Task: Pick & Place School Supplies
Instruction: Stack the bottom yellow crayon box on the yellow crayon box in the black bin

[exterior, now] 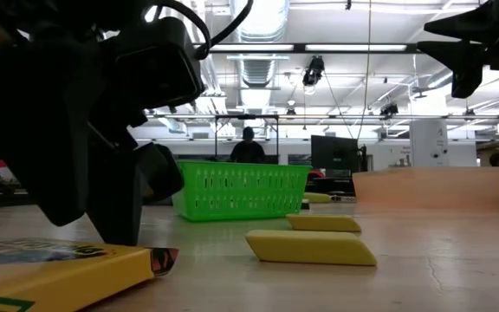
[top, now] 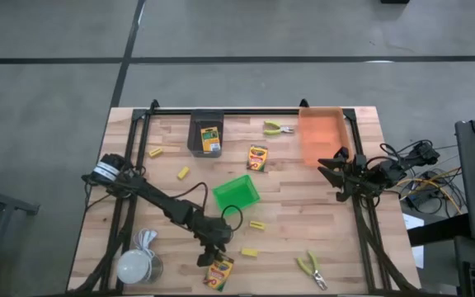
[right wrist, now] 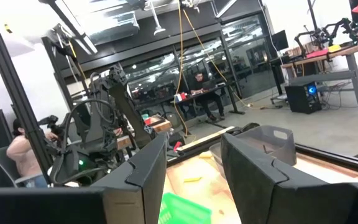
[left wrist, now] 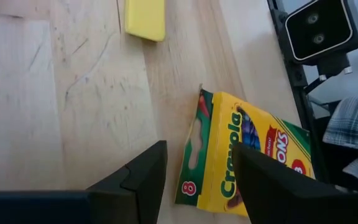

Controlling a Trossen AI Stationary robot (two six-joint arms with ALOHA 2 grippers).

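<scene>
Left jaws hang spread over a crayon box at the counter's near edge.

The left gripper is down low by the near edge of the counter, fingers parted with nothing clamped between them, and the crayon box lies flat on the wood, one corner in the gap and the rest under one finger. A yellow block sits just beyond it. Over by the orange bin, the right gripper waits up in the air, its jaws apart and holding nothing. A second crayon box lies mid-counter, a third in the grey bin, near the green basket. Two pliers: one at the far side, another near the front.
</scene>
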